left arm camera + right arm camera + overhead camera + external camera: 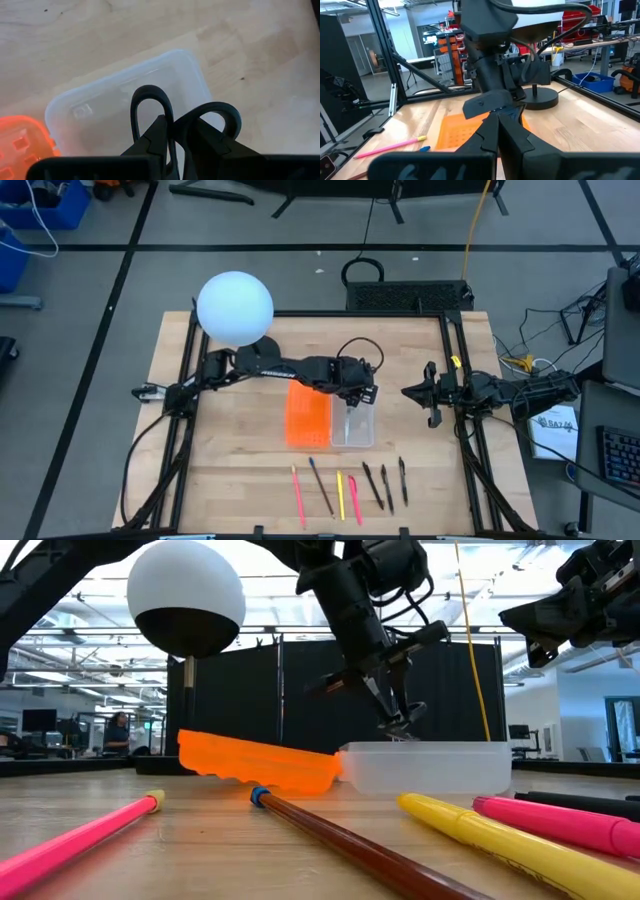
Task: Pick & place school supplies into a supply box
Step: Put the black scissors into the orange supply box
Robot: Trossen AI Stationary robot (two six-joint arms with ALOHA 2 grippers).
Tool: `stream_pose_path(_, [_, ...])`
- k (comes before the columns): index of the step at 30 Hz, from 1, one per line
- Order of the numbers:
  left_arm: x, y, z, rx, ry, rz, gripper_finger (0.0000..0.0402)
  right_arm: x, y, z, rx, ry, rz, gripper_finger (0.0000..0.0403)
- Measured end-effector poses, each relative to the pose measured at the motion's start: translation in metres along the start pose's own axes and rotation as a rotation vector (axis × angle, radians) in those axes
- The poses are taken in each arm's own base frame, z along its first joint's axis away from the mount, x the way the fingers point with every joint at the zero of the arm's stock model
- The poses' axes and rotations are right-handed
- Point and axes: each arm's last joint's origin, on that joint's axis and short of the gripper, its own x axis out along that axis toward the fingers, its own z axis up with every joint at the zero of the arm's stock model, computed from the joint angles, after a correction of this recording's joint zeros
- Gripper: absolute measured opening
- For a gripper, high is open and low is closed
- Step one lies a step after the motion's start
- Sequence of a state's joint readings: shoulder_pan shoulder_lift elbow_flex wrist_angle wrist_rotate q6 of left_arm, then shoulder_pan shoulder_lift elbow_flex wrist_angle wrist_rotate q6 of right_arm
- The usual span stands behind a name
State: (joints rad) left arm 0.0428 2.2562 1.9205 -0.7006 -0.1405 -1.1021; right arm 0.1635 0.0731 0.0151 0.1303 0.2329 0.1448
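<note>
Placing step: my left gripper (172, 145) is clamped on the scissors (182, 120), glossy black loop handles showing, hanging just above the clear box (356, 423). Next: lower, then release inside the frosted, round-cornered plastic tray. Orange gridded lid (307, 416) lies left. Pens (350, 485) wait near. My right gripper (433, 394) idles closed, right.

Black curtain wall (300, 690) behind wooden table (230, 450), bright ceiling.
</note>
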Motion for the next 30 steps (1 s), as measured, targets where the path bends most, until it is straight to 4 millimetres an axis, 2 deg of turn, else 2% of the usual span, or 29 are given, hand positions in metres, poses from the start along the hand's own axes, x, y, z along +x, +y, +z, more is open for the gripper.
stream_pose_path(16, [-0.001, 0.003, 0.011, -0.017, 0.079, -0.062, 0.0062, 0.0, 0.0, 0.0, 0.0, 0.0, 0.0, 0.0])
stream_pose_path(30, [-0.001, 0.008, 0.009, -0.016, 0.066, 0.008, 0.0062, 0.0, 0.0, 0.0, 0.0, 0.0, 0.0, 0.0])
